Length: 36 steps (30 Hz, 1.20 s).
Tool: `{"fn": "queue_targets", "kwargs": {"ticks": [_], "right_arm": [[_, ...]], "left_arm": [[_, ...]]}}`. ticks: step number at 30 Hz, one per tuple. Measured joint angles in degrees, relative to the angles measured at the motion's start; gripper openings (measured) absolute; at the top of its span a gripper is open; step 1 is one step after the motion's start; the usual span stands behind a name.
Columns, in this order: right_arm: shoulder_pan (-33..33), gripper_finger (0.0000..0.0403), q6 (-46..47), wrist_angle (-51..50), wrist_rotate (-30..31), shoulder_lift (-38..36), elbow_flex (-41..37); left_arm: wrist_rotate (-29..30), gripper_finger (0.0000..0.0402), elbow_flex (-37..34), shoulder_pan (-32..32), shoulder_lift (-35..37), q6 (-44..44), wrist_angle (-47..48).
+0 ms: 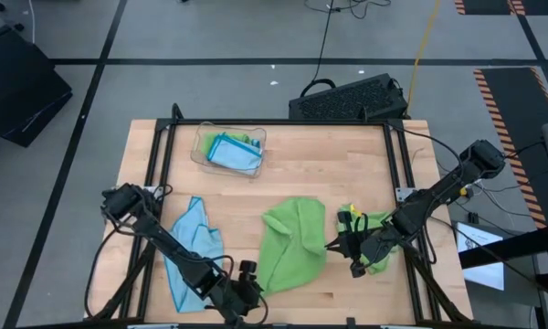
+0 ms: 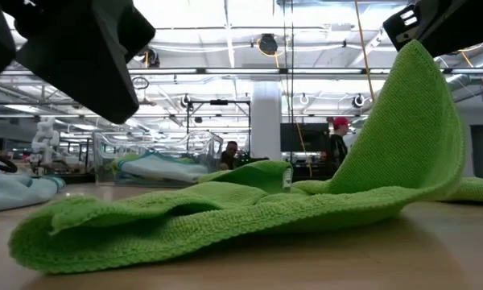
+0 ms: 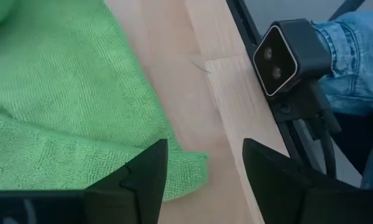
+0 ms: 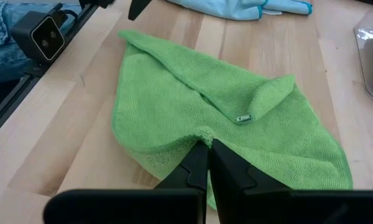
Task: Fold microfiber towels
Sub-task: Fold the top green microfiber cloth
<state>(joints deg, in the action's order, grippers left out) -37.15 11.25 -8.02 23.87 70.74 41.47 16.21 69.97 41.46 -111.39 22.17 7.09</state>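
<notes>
My right gripper (image 4: 206, 163) is pinched on the green towel's (image 1: 290, 242) edge at mid-table, lifting it to fold over. My left gripper (image 3: 205, 165) hangs spread beside the near corner, holding nothing.

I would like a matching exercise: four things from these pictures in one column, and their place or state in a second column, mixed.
Things:
1. left end effector
2. right end effector
3. blue towel
4. clear tray

States:
A. holds folded blue cloths
B. shut on the green towel
C. open, beside the green towel's edge
D. lies crumpled on the table

Pairs: 1-C, 2-B, 3-D, 4-A
</notes>
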Motion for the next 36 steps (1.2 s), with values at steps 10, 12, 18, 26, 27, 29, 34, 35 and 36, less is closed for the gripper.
{"fn": "queue_targets", "kwargs": {"ticks": [10,12,18,26,27,29,34,35,36], "right_arm": [[0.0,0.0004,0.0,0.0,0.0,0.0,0.0],[0.0,0.0004,0.0,0.0,0.1,0.0,0.0],[0.0,0.0004,0.1,0.0,0.1,0.0,0.0],[0.0,0.0004,1.3,0.0,0.1,0.0,0.0],[0.0,0.0004,1.3,0.0,0.1,0.0,0.0],[0.0,0.0004,1.4,0.0,0.1,0.0,0.0],[0.0,0.0004,1.3,0.0,0.1,0.0,0.0],[0.0,0.0004,1.3,0.0,0.1,0.0,0.0],[0.0,0.0004,1.3,0.0,0.1,0.0,0.0]], "left_arm": [[3.7,0.0211,0.0,1.1,0.0,0.3,-0.9],[5.4,0.0211,0.0,1.6,0.0,0.5,-0.9],[11.5,0.0211,0.9,3.0,-2.2,1.8,-0.8],[17.5,0.0211,11.1,4.1,-9.9,3.3,9.3],[18.2,0.0211,12.0,4.1,-10.2,4.5,11.3],[19.0,0.0211,13.2,4.1,-10.5,7.4,13.2],[18.9,0.0211,13.2,4.1,-10.6,16.3,16.8],[18.9,0.0211,13.2,4.1,-10.7,17.9,17.8],[19.0,0.0211,13.2,4.1,-11.0,18.8,17.9]]}}
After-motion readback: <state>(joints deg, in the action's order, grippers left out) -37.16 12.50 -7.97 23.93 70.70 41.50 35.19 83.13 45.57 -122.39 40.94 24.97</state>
